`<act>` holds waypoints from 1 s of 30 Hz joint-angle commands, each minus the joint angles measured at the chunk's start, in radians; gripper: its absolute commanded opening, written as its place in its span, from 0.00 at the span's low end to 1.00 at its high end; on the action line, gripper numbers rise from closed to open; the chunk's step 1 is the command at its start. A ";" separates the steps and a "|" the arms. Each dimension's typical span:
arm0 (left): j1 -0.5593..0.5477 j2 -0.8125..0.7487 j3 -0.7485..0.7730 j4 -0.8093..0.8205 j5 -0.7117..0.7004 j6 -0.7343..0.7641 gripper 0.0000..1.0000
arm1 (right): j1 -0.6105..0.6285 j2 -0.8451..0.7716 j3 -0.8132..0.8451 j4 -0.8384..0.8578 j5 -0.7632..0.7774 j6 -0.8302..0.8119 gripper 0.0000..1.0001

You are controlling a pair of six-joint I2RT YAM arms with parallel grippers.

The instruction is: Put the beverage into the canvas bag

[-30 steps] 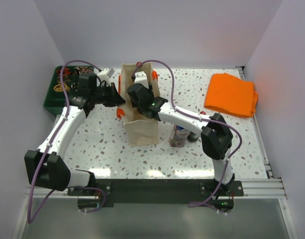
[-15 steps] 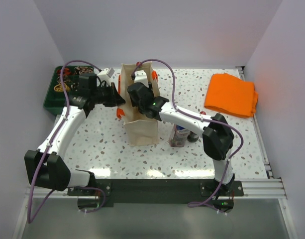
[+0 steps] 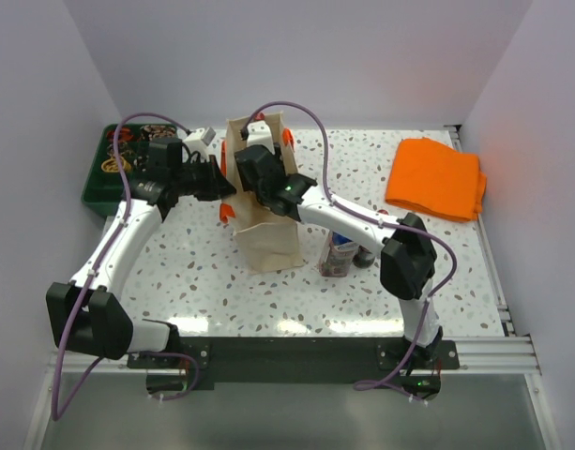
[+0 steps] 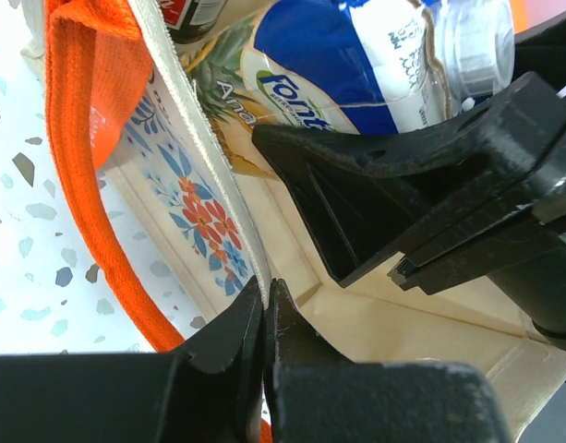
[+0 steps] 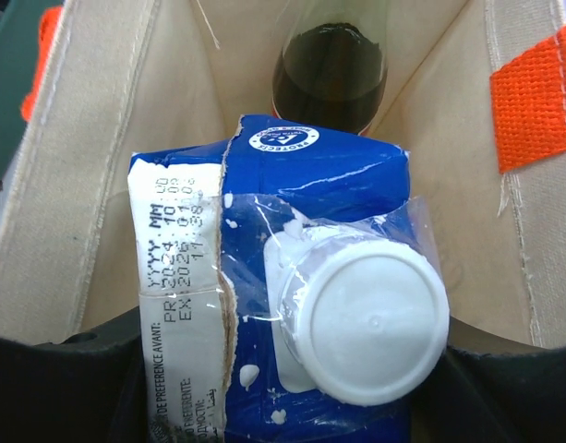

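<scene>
The carton (image 5: 310, 175) is held by the right pincer (image 5: 283, 369) inside the mouth of the bag (image 3: 268, 246), left of the bench's (image 3: 193, 272) middle. The bag's rim is pinched by the closed left pincer (image 4: 264, 300).

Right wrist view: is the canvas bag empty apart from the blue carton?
No, a bottle of dark liquid stands inside the canvas bag, beyond the blue carton.

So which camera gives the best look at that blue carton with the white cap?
The right wrist view: the blue carton fills the frame, white cap and date print plain, with the canvas bag around it. The left wrist view shows much of it, partly behind a black finger. The top view hides it behind the right arm.
</scene>
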 commanded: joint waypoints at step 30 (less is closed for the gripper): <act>-0.009 -0.024 -0.012 -0.003 0.033 0.014 0.00 | -0.061 0.002 0.095 0.339 0.192 0.069 0.00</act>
